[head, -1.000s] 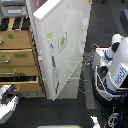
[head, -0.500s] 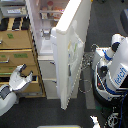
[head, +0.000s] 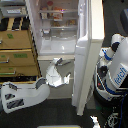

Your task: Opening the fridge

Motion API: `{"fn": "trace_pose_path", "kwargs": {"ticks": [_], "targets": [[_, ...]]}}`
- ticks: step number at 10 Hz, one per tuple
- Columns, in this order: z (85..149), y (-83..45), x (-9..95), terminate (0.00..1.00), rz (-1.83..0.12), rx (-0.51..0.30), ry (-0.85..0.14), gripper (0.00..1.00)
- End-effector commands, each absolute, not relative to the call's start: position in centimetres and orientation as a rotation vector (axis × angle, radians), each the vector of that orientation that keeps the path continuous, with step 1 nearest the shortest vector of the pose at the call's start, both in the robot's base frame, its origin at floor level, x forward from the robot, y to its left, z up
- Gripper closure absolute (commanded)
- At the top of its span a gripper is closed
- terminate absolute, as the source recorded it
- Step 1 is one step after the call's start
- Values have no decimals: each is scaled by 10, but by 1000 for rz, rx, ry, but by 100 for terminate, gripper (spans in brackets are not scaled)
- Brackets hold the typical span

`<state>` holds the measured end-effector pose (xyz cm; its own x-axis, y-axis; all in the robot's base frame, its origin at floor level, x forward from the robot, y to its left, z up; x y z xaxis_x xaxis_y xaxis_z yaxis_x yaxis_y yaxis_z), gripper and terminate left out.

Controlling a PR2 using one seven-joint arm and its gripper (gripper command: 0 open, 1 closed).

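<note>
The tall white fridge (head: 59,30) stands at the middle back with its large upper door (head: 91,45) swung wide open, so the door shows almost edge-on at the exterior view's right. Lit shelves with several items show inside. My white arm reaches in from the lower left. Its gripper (head: 57,62) sits just below the open compartment, in front of the lower drawers (head: 67,64), left of the door's bottom edge. The picture is too coarse to tell whether the fingers are apart. Nothing shows in the gripper.
A tan wooden drawer cabinet (head: 17,52) stands left of the fridge, one drawer partly pulled out. A white rounded robot with blue lettering (head: 116,70) stands close to the right of the open door. Dark floor lies in front.
The upper door has swung from nearly facing the camera to wide open, baring the shelves. My arm has come in from the lower left and moved right, toward the fridge's lower front.
</note>
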<state>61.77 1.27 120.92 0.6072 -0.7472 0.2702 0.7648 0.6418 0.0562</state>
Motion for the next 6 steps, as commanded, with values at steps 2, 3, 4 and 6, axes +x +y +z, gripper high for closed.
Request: {"fn": "trace_pose_path", "kwargs": {"ticks": [2,3,4,6], "targets": [[1414,-422,198,0,-1658,-276,-486,0],[1364,-546,342,0,-1767,-300,-367,0],[1309,-570,440,0,-1717,-212,-329,0],[1220,-684,528,0,-1703,-172,-281,0]]}}
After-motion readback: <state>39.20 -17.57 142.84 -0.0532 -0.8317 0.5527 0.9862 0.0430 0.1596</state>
